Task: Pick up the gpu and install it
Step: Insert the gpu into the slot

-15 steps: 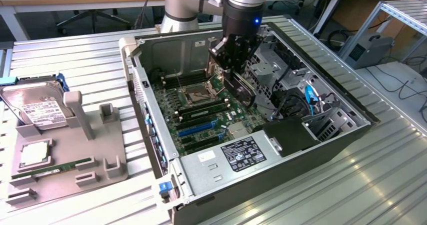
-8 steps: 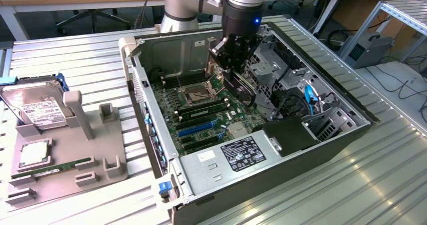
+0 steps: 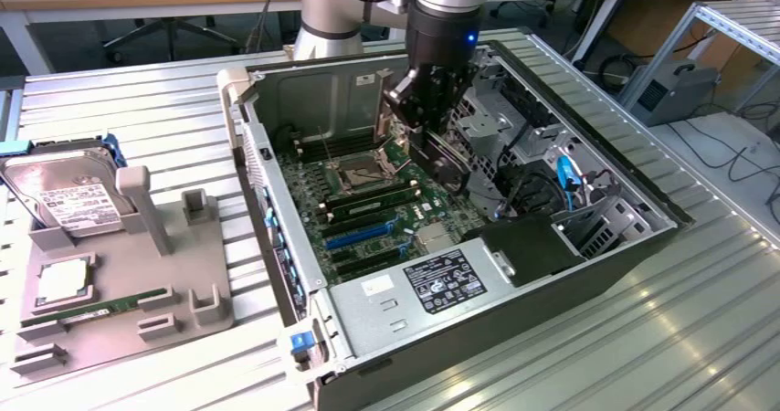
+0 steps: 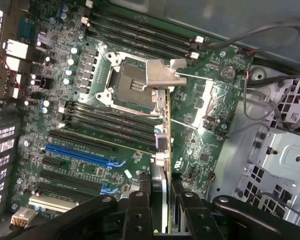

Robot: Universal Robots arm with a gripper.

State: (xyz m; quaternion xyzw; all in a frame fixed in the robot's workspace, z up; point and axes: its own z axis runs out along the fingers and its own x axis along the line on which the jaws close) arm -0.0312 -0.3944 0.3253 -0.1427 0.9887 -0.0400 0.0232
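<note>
The gpu [image 3: 439, 160] is a thin dark card hanging edge-down inside the open computer case [image 3: 609, 247], above the green motherboard [image 3: 365, 201]. My gripper [image 3: 426, 100] is shut on its upper edge. In the wrist view the gpu [image 4: 166, 130] runs edge-on away from my gripper [image 4: 162, 195]. Its silvery bracket [image 4: 162, 75] sits over the processor socket [image 4: 130, 85]. The black fingers [image 4: 140, 202] press on both faces of the card. The blue expansion slot [image 4: 80, 152] and the black slots beside it lie off to one side of the card, with nothing in them.
A grey holder tray [image 3: 183, 292] at the exterior view's left carries a silver hard drive [image 3: 73, 196], a processor [image 3: 64, 283] and a green memory stick [image 3: 104, 306]. Drive cages [image 3: 524, 155], cables [image 3: 567, 178] and a power supply [image 3: 439, 283] crowd the case around the motherboard.
</note>
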